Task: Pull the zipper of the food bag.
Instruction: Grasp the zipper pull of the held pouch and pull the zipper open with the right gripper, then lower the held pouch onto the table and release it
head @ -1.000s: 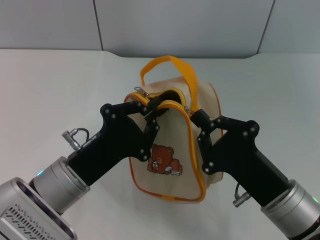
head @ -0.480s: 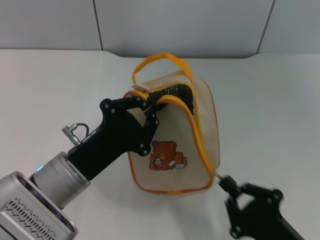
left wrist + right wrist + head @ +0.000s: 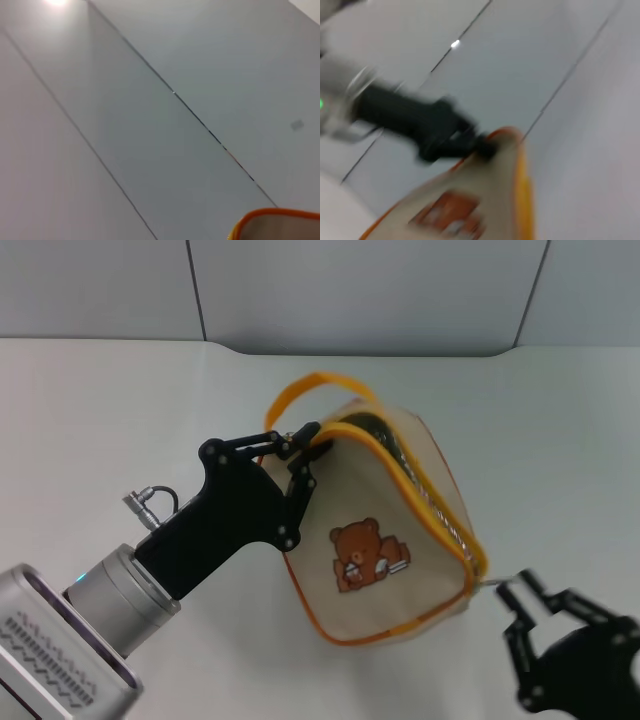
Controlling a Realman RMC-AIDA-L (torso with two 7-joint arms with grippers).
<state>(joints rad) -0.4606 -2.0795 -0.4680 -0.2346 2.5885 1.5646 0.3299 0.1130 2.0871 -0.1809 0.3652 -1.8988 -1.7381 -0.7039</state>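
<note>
The cream food bag with its bear print lies tilted on the white table. Its yellow-orange zipper runs open along the top edge, showing a dark inside. My left gripper is shut on the bag's top edge at the zipper's far end, below the orange handle. My right gripper is at the bag's near right corner, shut on the small silver pull tab. The right wrist view shows the bag and the left gripper, blurred.
A grey panelled wall stands behind the table's far edge. The left wrist view shows only wall panels and a bit of the bag's orange-piped edge. Bare table lies to the left and right of the bag.
My right gripper has moved from the bag's top down and to the right with the pull tab. The zipper has opened and the bag has swung right. The left gripper has held its place.
</note>
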